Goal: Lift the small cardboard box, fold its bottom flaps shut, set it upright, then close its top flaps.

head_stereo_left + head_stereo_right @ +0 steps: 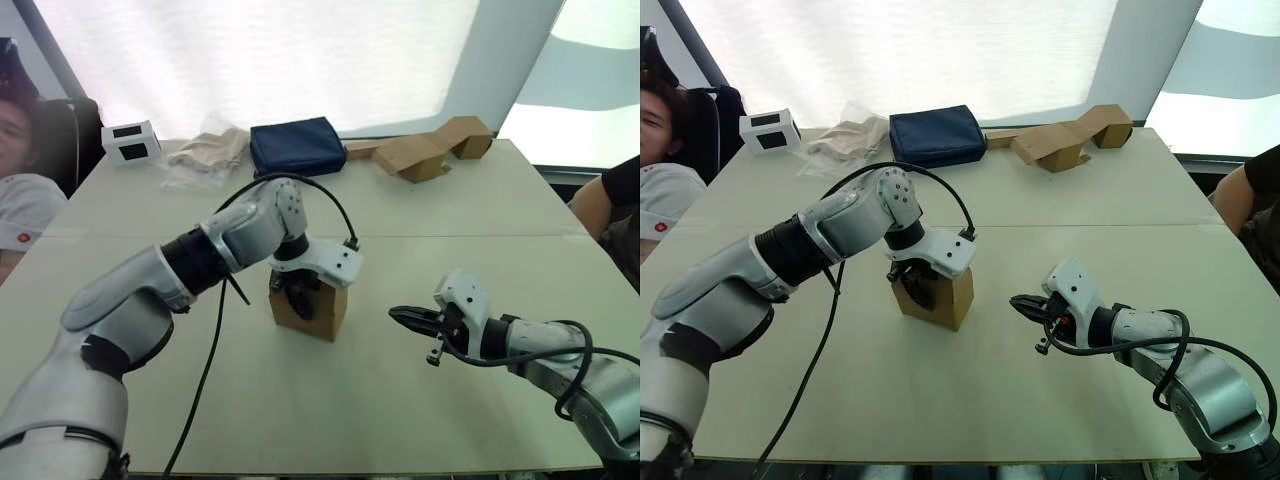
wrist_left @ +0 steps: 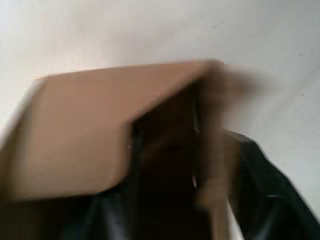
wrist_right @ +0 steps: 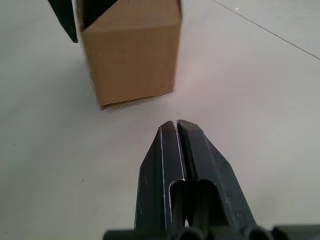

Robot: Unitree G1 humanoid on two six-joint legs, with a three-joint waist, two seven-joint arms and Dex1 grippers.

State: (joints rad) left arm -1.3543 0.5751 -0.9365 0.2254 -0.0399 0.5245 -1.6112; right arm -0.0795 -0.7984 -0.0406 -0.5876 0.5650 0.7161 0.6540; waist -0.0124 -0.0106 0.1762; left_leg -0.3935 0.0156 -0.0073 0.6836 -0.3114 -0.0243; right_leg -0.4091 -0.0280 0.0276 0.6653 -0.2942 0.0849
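Smooth pale counter (image 1: 420, 260). Small cardboard box (image 1: 322, 312), plain brown corrugated, stands upright; left gripper (image 1: 296, 295) over its top, jaws about half open. Right gripper (image 3: 176, 125) nearby, jaws shut, empty.

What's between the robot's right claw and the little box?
Nothing: just bare table between the right gripper and the box, seen in the right wrist view.

Strong daylight pours through the blown-out window blinds (image 1: 260, 60) at twelve o'clock, washing out detail there. The table (image 1: 420, 230) is evenly lit, with soft, faint shadows under the small cardboard box (image 1: 318, 312). Straight edges bow toward the corners in the head views. The left wrist view is heavily motion-blurred; the right wrist view is sharp
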